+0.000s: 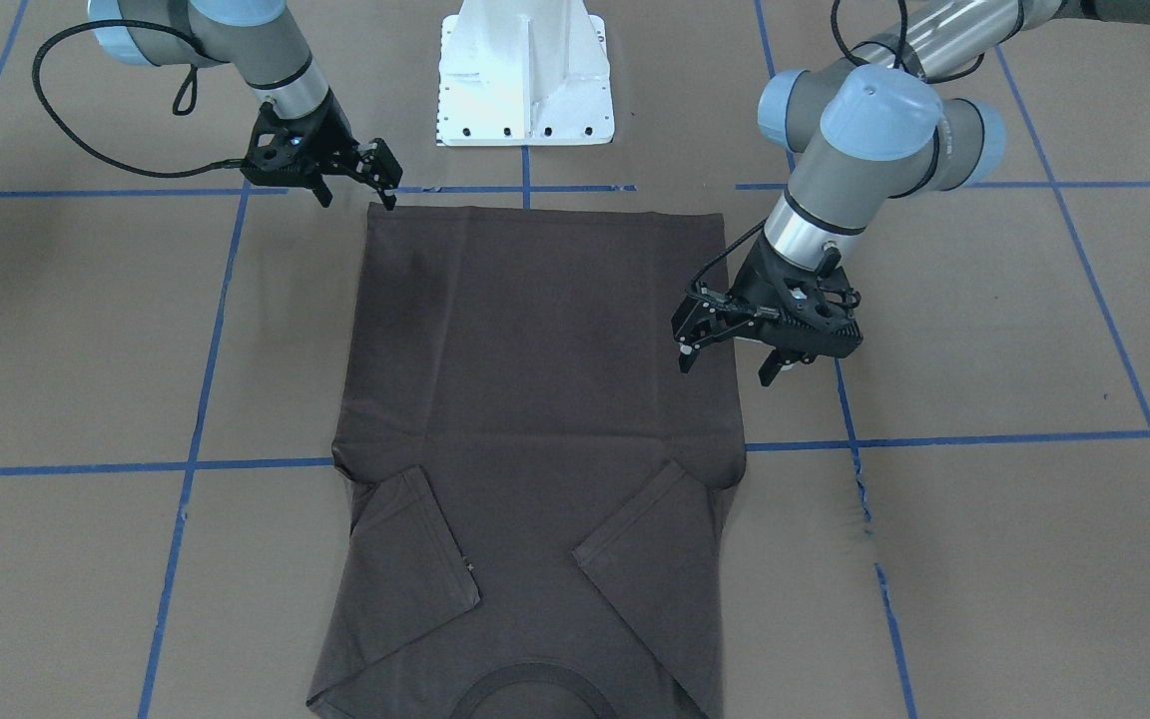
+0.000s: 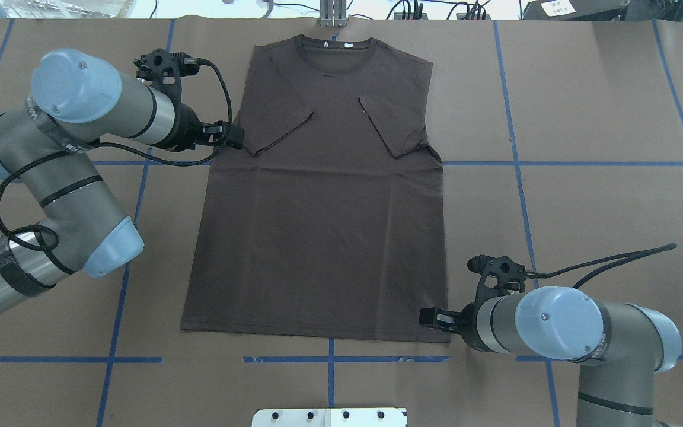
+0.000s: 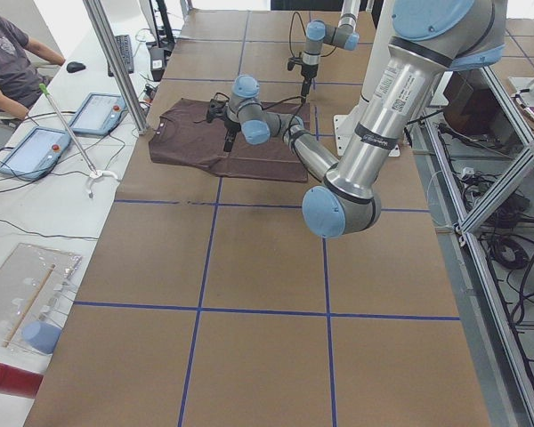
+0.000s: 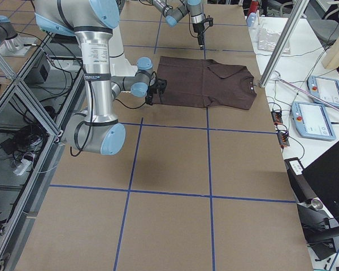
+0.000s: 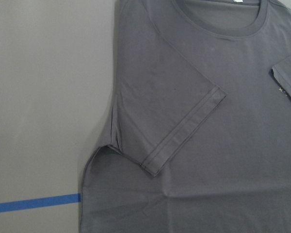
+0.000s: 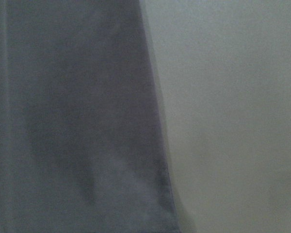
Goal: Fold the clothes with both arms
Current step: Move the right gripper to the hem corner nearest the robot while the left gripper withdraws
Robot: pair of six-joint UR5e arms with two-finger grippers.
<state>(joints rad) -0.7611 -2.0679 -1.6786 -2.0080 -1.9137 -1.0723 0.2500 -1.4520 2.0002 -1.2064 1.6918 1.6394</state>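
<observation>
- Nearest the robot, at the close edge of the table [image 2: 584, 207]: one white base pedestal [image 2: 329, 417], apart from the cloth
- Just beyond it: right gripper [image 1: 358, 192] hung at the hem corner on its own side, jaws apart, nothing between them. One fingertip sat right at the corner, but contact could not be told. Judged to be posted there to pinch the hem for a fold toward the collar
- Mid-table: one dark T-shirt [image 2: 318, 225] lay flat, hem toward the robot, neck away, roughly square to the blue tape lines [image 2: 555, 163]
- Farther up the cloth: two sleeves, one [image 2: 276, 127] on the left side and one [image 2: 398, 127] on the right, both turned in over the body. This left the side edges running nearly straight, so the sleeve folds were judged done and the hem-to-collar fold not yet begun
- Beside the left sleeve: left gripper [image 1: 728, 364] hovered at the side edge near the armpit, jaws apart, empty. Its wrist camera looked down on that folded sleeve. Judged not yet at the hem corner that would pair with the right gripper's
- Farthest: collar [image 2: 332, 50], close to the far table edge
- Tally: one shirt, two sleeves, two grippers, one pedestal
</observation>
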